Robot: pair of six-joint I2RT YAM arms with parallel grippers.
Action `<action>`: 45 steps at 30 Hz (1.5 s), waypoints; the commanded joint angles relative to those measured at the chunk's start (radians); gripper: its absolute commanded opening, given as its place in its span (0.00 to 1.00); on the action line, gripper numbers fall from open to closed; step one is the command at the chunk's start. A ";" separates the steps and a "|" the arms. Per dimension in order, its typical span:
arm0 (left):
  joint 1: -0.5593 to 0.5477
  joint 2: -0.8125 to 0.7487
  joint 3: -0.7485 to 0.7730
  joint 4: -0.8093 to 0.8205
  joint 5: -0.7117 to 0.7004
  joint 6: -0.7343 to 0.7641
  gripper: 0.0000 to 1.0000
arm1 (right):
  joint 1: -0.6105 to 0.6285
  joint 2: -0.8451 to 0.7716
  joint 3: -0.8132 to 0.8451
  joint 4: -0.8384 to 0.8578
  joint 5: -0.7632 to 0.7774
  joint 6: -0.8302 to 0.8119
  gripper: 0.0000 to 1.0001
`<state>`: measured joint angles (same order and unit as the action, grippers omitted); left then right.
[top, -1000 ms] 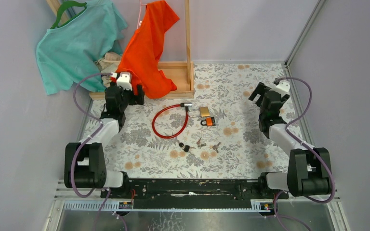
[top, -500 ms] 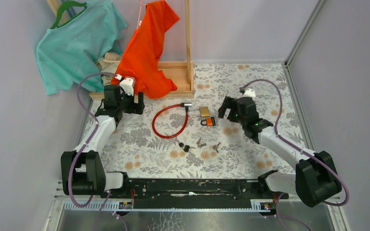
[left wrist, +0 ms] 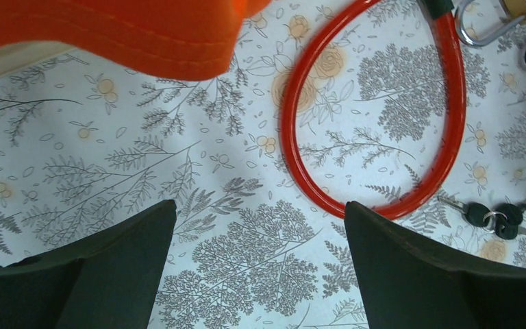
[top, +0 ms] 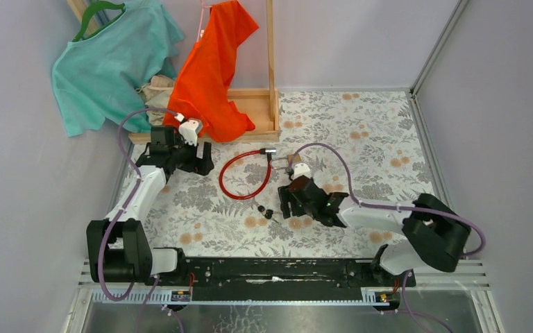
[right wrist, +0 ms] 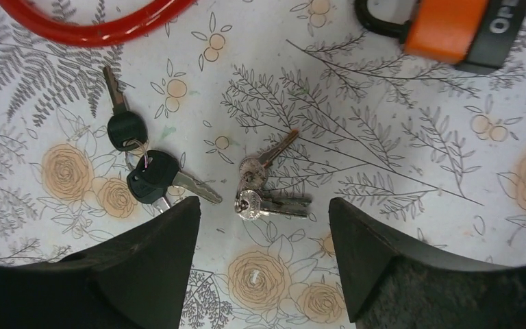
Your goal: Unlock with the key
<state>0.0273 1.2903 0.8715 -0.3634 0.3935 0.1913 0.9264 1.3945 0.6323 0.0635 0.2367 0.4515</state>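
Change: the right gripper (right wrist: 261,226) has swung in from the table's right edge and now hovers low over the silver keys (right wrist: 264,192).
Right fingers: spread apart, grasping nothing; the keys lie on the table between them.
Left gripper (left wrist: 260,226): wide apart, empty, beside the red cable lock (left wrist: 445,103).
Wooden tray (top: 257,104): an orange shirt (top: 215,62) drapes into it.
Nearby: black keys (right wrist: 140,164) lie just beside the silver ones, with an orange padlock (right wrist: 452,27) beyond.
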 commanded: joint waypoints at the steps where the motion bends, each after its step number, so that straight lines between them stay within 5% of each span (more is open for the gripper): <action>1: 0.002 -0.024 0.029 -0.060 0.076 0.048 1.00 | 0.028 0.080 0.081 0.033 0.062 -0.024 0.74; 26: 0.002 -0.063 0.034 -0.104 0.119 0.079 1.00 | 0.028 0.264 0.155 0.003 0.051 -0.078 0.44; 40: -0.025 -0.056 0.057 -0.145 0.224 0.089 1.00 | 0.030 0.219 0.130 -0.008 0.014 -0.077 0.01; 45: -0.070 -0.041 0.062 -0.161 0.237 0.106 1.00 | 0.029 0.156 0.116 0.025 -0.044 -0.128 0.00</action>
<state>-0.0059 1.2388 0.8940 -0.4946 0.5896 0.2661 0.9504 1.6093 0.7639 0.0818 0.2512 0.3630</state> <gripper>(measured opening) 0.998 0.011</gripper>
